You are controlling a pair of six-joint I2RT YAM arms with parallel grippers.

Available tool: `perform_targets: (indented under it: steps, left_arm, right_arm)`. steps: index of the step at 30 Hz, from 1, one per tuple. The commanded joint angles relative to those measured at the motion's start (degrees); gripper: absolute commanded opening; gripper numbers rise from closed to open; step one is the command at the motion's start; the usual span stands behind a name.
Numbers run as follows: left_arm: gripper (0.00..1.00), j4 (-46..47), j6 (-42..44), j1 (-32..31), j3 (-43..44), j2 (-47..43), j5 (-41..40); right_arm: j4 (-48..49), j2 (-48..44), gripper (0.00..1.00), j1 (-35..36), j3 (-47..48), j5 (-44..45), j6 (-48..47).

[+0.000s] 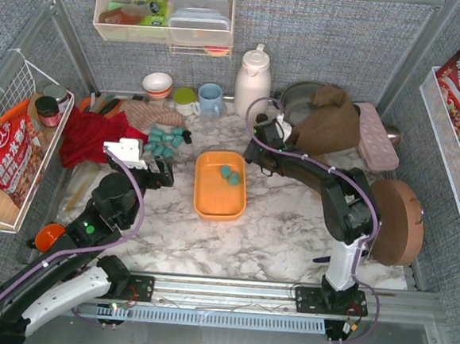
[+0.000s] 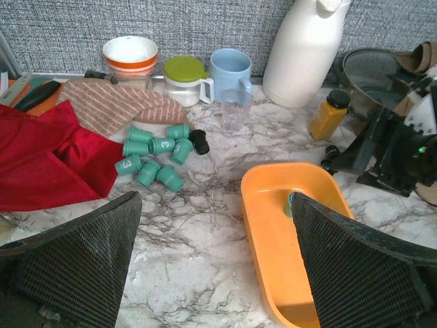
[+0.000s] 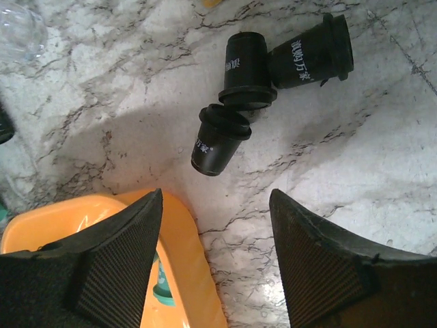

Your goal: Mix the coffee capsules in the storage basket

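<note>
Seen from above, the right gripper [image 1: 255, 152] is hard to pick out under its dark arm [image 1: 310, 172], and the black capsules [image 3: 218, 140] by it are hidden. Only its wrist view shows three of them, lying on their sides on the table [image 3: 341, 164]. In the left wrist view a finger [image 2: 362, 266] covers much of the basket [image 2: 270, 219], so just a sliver of one teal capsule [image 2: 289, 203] shows. The overhead view shows two teal capsules [image 1: 230, 174] in the basket's far half.

The right gripper's fingers stand apart, gripping nothing, over the basket's far corner, with the black capsules just beyond the tips. The left gripper [image 2: 215, 205] is spread wide and empty. The basket is off by its right finger, and a cluster of teal capsules lies well ahead to the left, beside a red cloth [image 2: 48, 164].

The basket is smooth orange plastic with rounded corners. The capsules are small tapered cups with rims and white print. The table is veined white marble, and the fingers are finely textured black.
</note>
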Motion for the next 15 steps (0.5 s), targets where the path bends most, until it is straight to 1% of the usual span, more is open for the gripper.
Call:
perform_targets:
  steps: [1,5,11,15]
  left_arm:
    - [0.99,1.07,-0.03,0.04,0.4,-1.51,-0.22]
    - [0.99,0.74,0.18,0.02,0.44,-2.12,-0.34]
    - [0.99,0.18,0.09,0.04,0.73,-1.92,0.07]
    - [0.99,0.12,0.06,0.04,0.66,-2.18,-0.07]
  right_arm:
    - [-11.17,3.3,0.69,2.24,6.26,9.86,2.56]
    - [-18.91,7.48,0.68,2.98,13.17,15.21,6.43]
    - [-20.8,11.79,0.68,3.07,18.18,16.22,7.66]
    - [-20.69,13.95,0.68,3.07,20.91,15.21,7.1]
